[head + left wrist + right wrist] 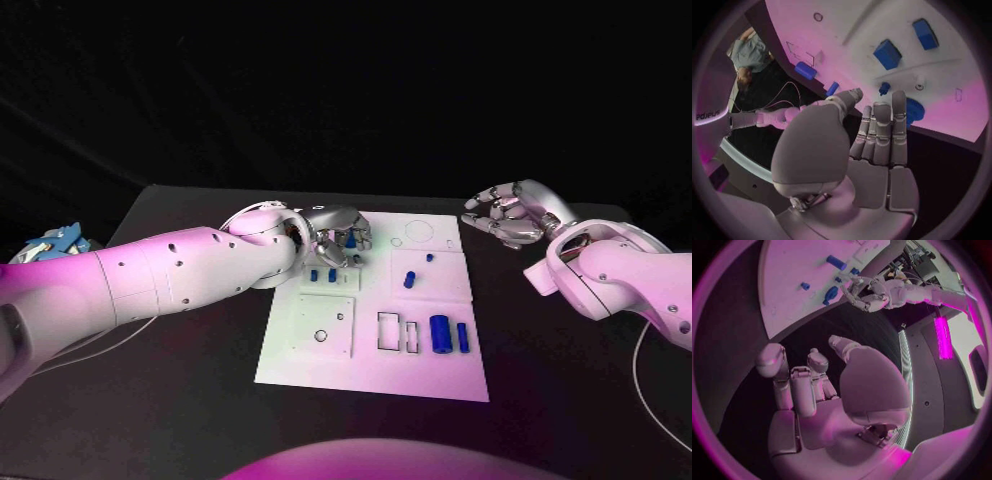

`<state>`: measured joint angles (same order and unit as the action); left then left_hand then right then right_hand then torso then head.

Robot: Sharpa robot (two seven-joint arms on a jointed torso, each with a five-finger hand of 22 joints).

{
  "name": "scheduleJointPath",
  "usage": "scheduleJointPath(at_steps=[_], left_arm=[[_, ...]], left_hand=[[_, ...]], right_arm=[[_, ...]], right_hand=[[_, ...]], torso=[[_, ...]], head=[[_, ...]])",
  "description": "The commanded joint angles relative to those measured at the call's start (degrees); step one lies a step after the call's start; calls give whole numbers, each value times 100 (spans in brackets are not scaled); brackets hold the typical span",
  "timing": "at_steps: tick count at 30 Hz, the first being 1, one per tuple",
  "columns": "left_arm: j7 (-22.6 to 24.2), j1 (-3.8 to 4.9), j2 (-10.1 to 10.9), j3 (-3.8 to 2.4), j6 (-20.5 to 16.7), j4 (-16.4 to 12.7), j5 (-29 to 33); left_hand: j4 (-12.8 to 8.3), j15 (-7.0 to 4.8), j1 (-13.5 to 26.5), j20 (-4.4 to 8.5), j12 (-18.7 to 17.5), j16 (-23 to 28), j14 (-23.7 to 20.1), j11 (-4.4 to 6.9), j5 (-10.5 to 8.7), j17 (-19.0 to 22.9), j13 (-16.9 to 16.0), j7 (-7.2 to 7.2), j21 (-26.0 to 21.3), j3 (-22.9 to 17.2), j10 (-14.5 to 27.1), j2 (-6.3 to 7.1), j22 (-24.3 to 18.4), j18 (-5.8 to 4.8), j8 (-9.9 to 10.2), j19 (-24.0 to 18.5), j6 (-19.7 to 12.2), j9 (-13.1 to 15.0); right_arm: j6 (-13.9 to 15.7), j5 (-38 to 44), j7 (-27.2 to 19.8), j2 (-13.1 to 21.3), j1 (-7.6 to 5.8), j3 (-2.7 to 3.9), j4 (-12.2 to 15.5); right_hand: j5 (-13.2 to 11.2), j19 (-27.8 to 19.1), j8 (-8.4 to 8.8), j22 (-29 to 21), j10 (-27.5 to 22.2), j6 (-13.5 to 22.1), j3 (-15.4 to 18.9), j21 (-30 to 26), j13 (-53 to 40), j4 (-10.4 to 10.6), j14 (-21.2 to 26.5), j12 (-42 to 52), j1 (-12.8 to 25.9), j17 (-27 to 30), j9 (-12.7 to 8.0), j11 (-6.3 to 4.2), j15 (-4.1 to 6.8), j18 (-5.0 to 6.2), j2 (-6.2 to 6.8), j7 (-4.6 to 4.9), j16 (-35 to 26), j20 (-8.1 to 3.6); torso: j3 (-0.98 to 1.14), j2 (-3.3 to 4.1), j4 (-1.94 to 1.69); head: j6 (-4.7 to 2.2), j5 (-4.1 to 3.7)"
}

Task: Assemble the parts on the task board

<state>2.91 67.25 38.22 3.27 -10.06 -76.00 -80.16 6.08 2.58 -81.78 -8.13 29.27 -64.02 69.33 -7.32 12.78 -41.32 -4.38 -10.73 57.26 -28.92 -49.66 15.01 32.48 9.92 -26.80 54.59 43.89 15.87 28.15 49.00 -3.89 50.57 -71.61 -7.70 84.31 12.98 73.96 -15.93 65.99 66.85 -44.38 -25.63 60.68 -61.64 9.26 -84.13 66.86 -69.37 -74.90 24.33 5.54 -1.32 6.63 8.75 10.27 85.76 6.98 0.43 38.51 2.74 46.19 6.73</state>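
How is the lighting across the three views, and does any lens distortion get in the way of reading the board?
Head view: pink-purple light tints the white rectangular task board and both arms; the background is black. Left wrist view: fisheye bends the board's edges, the silver left hand covers the middle, yet the small blue parts read clearly. Right wrist view: strong magenta wash, a bright strip glares at one side, and the silver right hand is unevenly lit.

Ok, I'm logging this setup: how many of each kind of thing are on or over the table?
White board: 1
Blue pieces plainly seen on it: 6
Hands: 2, left hand and right hand
Total: 9
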Motion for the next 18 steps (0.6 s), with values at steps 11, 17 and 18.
scheduleJointPath(at_steps=[11, 17, 18], left_arm=[[-246, -2, -171, -2, 324, 137, -611], [-431, -1, -216, -3, 339, 152, -696], [-463, -1, -222, -3, 336, 153, -706]], left_hand=[[-38, 20, -50, -1, -63, -309, 114, 4, -1, -184, 28, 27, 114, 11, 59, -78, 43, 69, 42, 90, 103, -20], [-123, -6, -180, 25, -31, -476, 151, 28, -2, -236, 25, 47, 223, -137, -63, -165, 105, 72, 47, 112, 206, -36], [-129, -8, -183, 28, -27, -494, 159, 31, -4, -246, 24, 48, 236, -149, -79, -167, 112, 72, 50, 113, 215, -39]], right_arm=[[14, -3, -55, -18, 11, 2, -7], [12, -3, -56, -25, 16, 2, -11], [11, -3, -56, -25, 17, 2, -11]], right_hand=[[27, -3, -39, 4, 1, 41, -3, -16, -3, 32, -329, 7, -27, -545, -9, -26, 43, 28, 6, -1, -29, -20], [34, -3, -43, 2, 1, 42, -5, -20, -2, 34, -328, 8, -33, -543, -11, -26, 44, 29, 2, 0, -30, -21], [34, -3, -43, 2, 1, 42, -5, -20, -2, 34, -328, 8, -33, -543, -11, -26, 44, 29, 2, 0, -30, -21]], torso=[[6, 2, -3], [3, -1, -4], [3, -1, -4]], head=[[9, -8], [18, -10], [20, -10]])
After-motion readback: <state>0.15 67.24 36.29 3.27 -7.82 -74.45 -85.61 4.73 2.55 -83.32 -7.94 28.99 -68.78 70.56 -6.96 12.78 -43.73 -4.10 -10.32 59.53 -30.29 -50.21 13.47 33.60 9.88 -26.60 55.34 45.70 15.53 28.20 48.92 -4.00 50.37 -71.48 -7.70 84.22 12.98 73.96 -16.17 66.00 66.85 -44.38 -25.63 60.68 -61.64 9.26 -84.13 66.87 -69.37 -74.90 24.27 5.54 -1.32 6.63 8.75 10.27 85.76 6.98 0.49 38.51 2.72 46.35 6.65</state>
